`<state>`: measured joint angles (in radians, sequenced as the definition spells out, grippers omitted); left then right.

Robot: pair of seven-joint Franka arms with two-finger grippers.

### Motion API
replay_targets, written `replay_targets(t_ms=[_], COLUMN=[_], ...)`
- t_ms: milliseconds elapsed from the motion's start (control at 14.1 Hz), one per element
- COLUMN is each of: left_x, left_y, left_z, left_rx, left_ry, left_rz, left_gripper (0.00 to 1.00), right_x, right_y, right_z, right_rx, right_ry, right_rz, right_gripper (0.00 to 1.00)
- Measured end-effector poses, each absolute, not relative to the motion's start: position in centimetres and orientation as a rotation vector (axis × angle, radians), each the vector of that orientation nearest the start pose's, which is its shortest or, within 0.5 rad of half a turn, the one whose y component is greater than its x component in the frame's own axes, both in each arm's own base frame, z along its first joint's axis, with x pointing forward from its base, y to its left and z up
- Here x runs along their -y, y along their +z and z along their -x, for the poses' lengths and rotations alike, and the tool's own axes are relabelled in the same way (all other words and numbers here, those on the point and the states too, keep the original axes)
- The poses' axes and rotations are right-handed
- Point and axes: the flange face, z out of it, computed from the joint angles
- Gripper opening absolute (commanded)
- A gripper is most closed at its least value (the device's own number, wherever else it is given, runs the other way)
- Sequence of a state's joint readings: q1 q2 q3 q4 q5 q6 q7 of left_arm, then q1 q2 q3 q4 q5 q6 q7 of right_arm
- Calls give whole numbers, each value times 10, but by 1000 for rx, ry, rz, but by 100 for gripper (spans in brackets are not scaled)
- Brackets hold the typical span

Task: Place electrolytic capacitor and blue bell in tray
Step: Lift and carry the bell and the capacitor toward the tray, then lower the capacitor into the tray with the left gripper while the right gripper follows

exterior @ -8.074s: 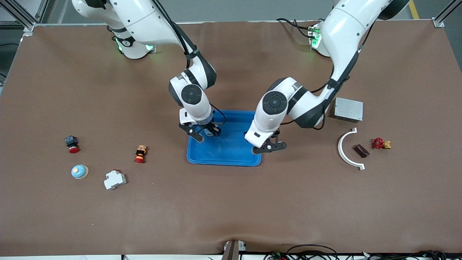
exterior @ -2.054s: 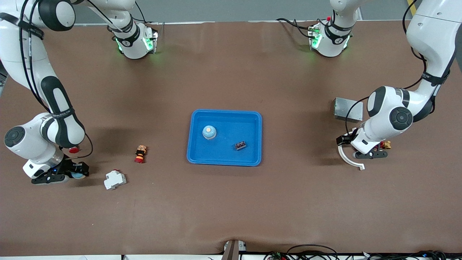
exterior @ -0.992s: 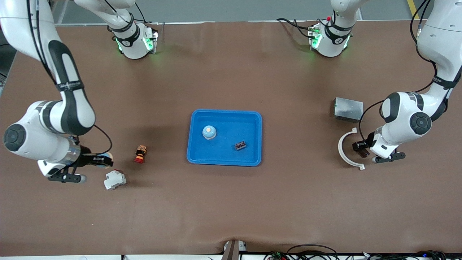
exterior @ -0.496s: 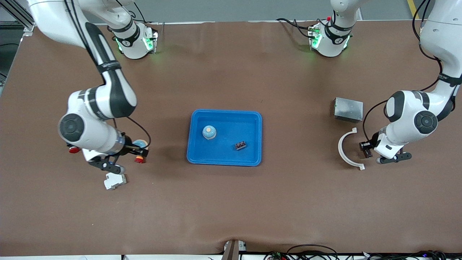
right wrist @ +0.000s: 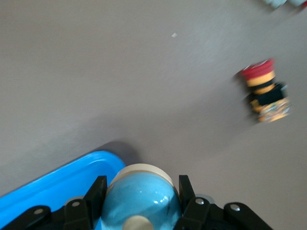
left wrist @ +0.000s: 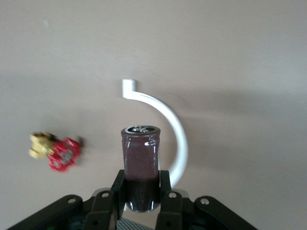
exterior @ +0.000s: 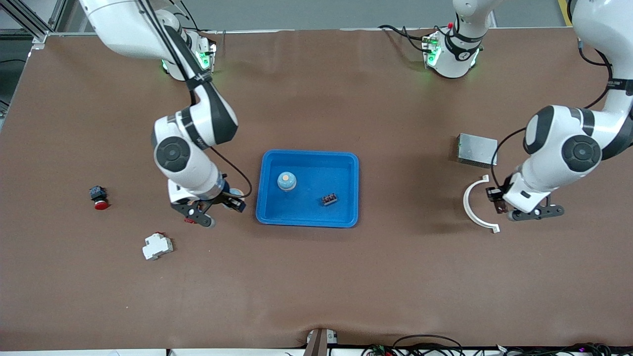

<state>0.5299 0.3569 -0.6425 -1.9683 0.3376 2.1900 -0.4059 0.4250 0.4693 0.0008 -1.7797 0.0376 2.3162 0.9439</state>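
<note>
i have my right gripper (right wrist: pixel 139 203) squeezed on the blue bell (right wrist: pixel 140 199), and it has flown from the right arm's end of the table to just beside the blue tray (exterior: pixel 346 163). my left gripper (left wrist: pixel 142 199) has just clamped on the dark electrolytic capacitor (left wrist: pixel 141 165) and lifted it over the white curved piece (left wrist: pixel 175 129). another bell (exterior: pixel 287 181) sits in the tray already. next i think both parts go in.
</note>
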Motion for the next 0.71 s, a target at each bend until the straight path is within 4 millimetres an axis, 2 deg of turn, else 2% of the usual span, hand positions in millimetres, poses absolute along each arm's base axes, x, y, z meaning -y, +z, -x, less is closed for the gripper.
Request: replay_targets(t_ms=[142, 283, 496, 708], left_x=[91, 141, 221, 304], left_y=[328, 327, 314, 302], left_z=[-591, -580, -557, -530], left_rx=[234, 261, 226, 197], left_ry=[53, 66, 107, 148], left_rz=[3080, 3092, 3109, 3134], left_gripper=[0, 0, 0, 0], right_x=[-297, -319, -344, -362], right_y=[282, 263, 233, 208], right_z=[-589, -576, -561, -556], right_rx=[-878, -905, -944, -991], right_ry=[-83, -93, -144, -157], right_rz=[2925, 2922, 2967, 2975], right_gripper=[0, 0, 0, 0])
